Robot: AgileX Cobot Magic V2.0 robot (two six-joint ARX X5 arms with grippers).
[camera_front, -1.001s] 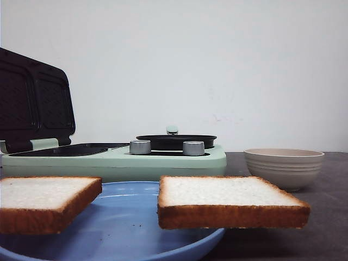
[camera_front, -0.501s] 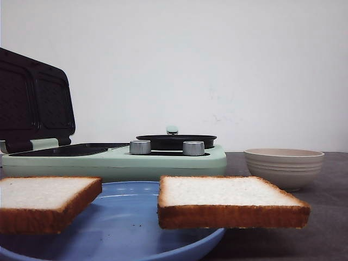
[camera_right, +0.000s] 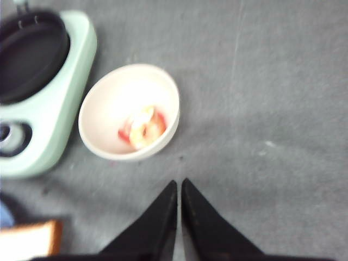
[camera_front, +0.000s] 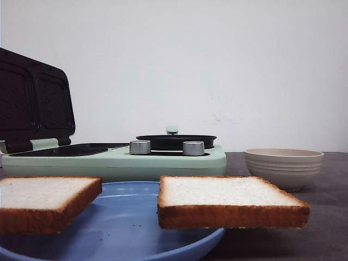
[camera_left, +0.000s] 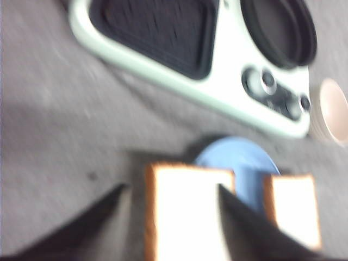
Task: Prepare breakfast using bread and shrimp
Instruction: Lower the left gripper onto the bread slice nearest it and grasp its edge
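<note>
Two square slices of white bread lie on a blue plate [camera_front: 130, 228]: one on the left [camera_front: 43, 201], one on the right [camera_front: 228, 198]. In the left wrist view my left gripper [camera_left: 171, 187] is open above the left slice [camera_left: 185, 212]. One finger overlaps the slice and the other is beside its crust edge. The second slice [camera_left: 293, 206] lies further along the plate [camera_left: 244, 163]. My right gripper [camera_right: 179, 182] is shut and empty over bare table, just short of a beige bowl [camera_right: 103, 141] that holds a pink shrimp [camera_right: 142, 128]. Neither gripper shows in the front view.
A mint-green sandwich maker [camera_front: 114, 157] stands behind the plate, its dark lid [camera_front: 35, 100] raised at the left and a round black pan [camera_front: 175, 141] at its right. The beige bowl [camera_front: 284, 166] is right of it. Grey table lies right of the bowl.
</note>
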